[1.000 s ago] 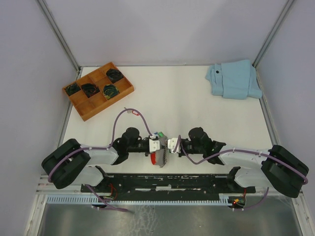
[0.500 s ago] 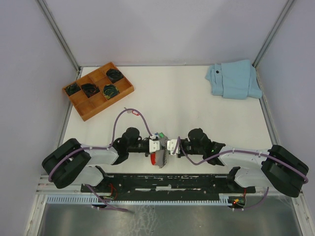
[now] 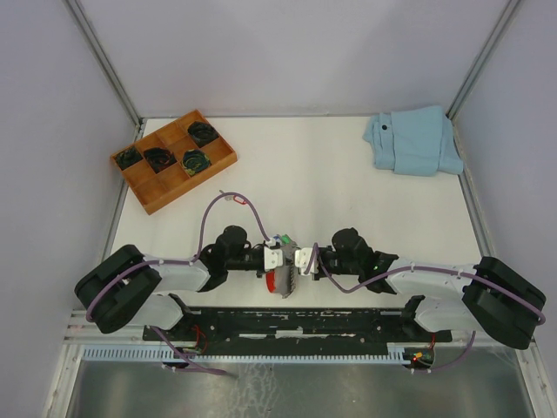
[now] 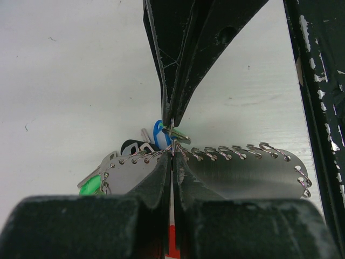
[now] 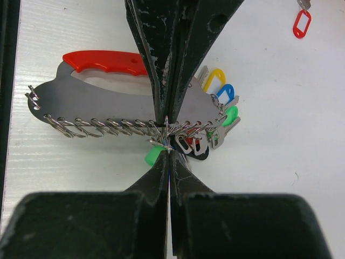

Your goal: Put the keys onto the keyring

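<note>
The left end effector (image 4: 172, 139) and right end effector (image 5: 167, 136) are each pinched together on a small ring of the keyring (image 5: 102, 102), low and central in the overhead view. A green-tagged key (image 4: 89, 186) sits in the bunch; whether it is threaded I cannot tell. The red-tagged key (image 5: 301, 24) lies loose on the tabletop (image 5: 280, 189), upper right in the right wrist view, so it likely remains to be put on.

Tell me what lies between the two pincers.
The keyring: in the top view it lies between the left pincer and right pincer, both shut on its rings.
</note>
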Controlling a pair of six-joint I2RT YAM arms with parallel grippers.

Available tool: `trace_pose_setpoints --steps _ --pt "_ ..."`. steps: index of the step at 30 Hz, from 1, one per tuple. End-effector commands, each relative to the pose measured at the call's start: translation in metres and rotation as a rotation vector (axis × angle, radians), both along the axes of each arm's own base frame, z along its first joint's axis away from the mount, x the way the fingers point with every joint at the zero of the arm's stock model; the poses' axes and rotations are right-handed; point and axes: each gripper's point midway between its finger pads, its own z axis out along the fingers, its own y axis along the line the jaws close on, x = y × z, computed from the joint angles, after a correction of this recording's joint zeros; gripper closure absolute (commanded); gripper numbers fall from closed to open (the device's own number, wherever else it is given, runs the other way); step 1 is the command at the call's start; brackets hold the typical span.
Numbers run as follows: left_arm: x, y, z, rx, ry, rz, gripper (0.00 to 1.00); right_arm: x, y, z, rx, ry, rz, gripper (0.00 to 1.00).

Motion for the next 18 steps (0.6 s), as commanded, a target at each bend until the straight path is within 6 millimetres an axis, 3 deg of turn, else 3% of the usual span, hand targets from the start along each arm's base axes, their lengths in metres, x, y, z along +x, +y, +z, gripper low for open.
trace_pose_setpoints --steps 1,18 --pt "0.0104 -0.0108 0.0214 -0.057 -0.033 0.005 0.97 0.0006 0.0049 0.0099 0.026 -0.020 0.007 0.99" --pt "0.0084 -0.0117 0.0213 -0.056 -0.026 -0.007 0.97 -0.0008 0.0080 0.0125 0.045 0.000 0.004 0.99"
